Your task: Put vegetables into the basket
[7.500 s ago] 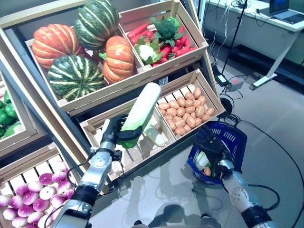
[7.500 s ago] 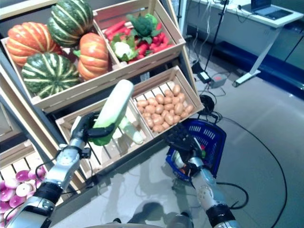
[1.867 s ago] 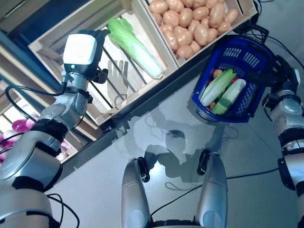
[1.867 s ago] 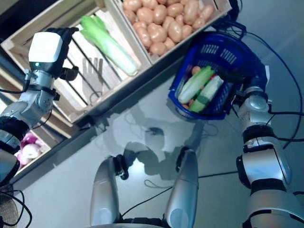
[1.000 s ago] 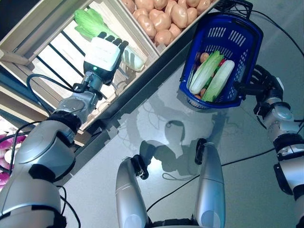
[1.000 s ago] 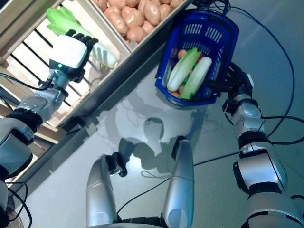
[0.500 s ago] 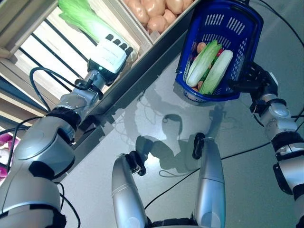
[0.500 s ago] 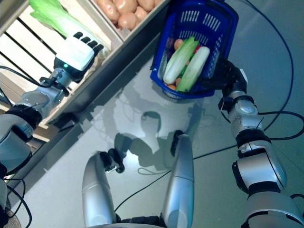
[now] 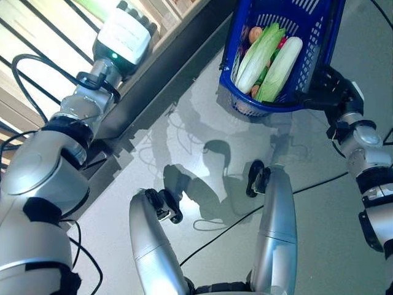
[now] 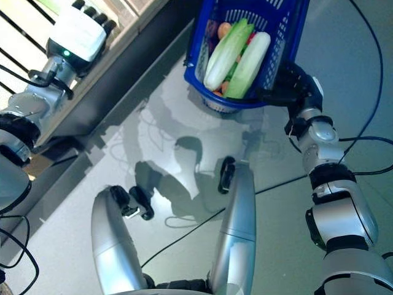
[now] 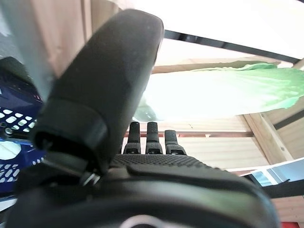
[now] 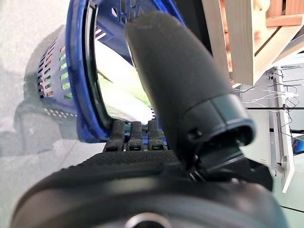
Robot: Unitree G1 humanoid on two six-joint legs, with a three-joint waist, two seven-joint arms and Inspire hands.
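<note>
The blue basket [image 9: 322,37] stands on the floor by the stand. In it lie two long pale green vegetables: a leafy one [image 9: 258,52] and a smooth one [image 9: 281,61], over small orange and red ones. My right hand [image 9: 331,86] is beside the basket's near rim [image 12: 80,71] with its fingers straight. My left hand [image 9: 124,35] is open at the front edge of a wooden crate. Its straight fingers [image 11: 147,137] point toward a pale green leafy vegetable [image 11: 213,92] lying in the crate, without touching it.
The wooden stand's slatted crate [image 9: 37,37] and dark base [image 9: 166,67] run along the left. Grey floor [image 9: 202,123] lies between the stand and the basket. A black cable [image 9: 381,18] runs behind the basket.
The long pale vegetable my left hand held 7.5 s ago now lies in the basket. The camera has tilted down since. My left hand is back at the crate, and my right stays by the rim.
</note>
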